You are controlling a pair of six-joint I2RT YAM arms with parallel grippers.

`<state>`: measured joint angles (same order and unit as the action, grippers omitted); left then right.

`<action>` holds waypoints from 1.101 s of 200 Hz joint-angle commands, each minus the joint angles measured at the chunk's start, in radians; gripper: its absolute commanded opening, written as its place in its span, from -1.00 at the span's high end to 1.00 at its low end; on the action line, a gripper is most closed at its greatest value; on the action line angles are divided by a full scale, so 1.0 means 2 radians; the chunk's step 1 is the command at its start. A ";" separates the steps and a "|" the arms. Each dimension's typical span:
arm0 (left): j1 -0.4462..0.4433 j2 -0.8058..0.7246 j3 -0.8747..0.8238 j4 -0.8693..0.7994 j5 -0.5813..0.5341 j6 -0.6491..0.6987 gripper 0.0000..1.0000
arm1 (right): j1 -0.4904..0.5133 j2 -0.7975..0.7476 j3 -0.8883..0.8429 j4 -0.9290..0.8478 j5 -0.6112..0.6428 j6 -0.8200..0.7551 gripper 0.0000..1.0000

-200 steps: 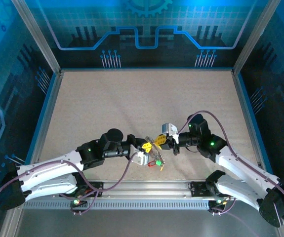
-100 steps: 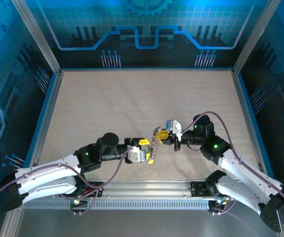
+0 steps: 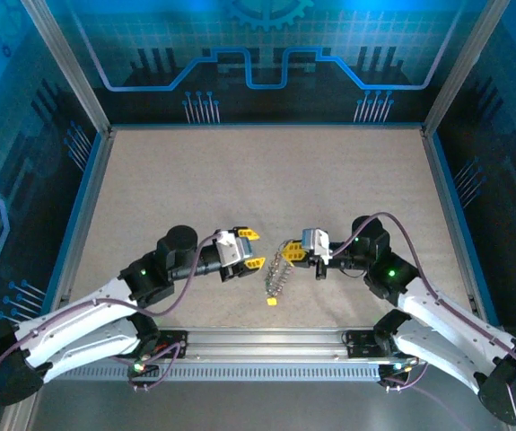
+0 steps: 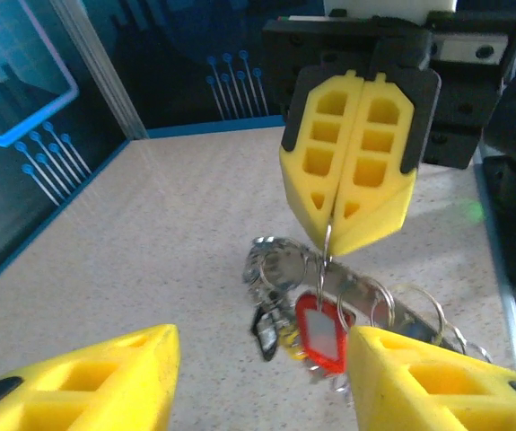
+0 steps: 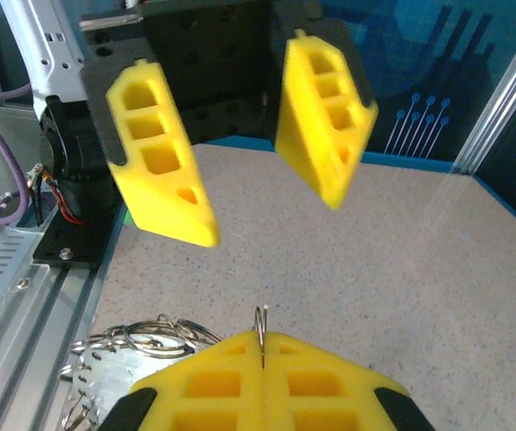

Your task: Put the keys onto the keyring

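My right tool [image 3: 291, 252] is clenched on a thin loop of the keyring [image 3: 279, 275], which hangs just below its tips with a red key [image 4: 320, 330] on it. My left tool [image 3: 258, 249] faces it, released, gripping nothing. A yellow key [image 3: 271, 303] hangs at the keyring's lower end.

Yellow left pincer [image 3: 251, 249] and right pincer [image 3: 288, 251], red key [image 4: 320, 332], speckled beige table [image 3: 240, 180].
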<state>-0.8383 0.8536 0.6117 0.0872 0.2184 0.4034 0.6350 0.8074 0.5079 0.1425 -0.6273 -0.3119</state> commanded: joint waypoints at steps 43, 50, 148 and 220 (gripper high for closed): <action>0.023 0.045 0.032 -0.025 0.105 -0.046 0.31 | 0.025 -0.009 -0.020 0.101 0.045 0.010 1.00; 0.024 0.047 0.031 -0.024 0.109 -0.046 0.31 | 0.025 -0.010 -0.021 0.103 0.048 0.012 1.00; 0.026 0.072 0.040 -0.010 0.102 -0.046 0.28 | 0.038 0.004 -0.018 0.109 0.045 0.013 1.00; 0.026 0.073 0.049 -0.009 0.116 -0.042 0.42 | 0.048 0.008 -0.011 0.088 0.042 -0.006 1.00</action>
<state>-0.7937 0.9985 0.6682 0.0574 0.4110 0.3138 0.7052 0.8249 0.4633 0.2810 -0.5335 -0.2970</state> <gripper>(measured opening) 0.296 0.046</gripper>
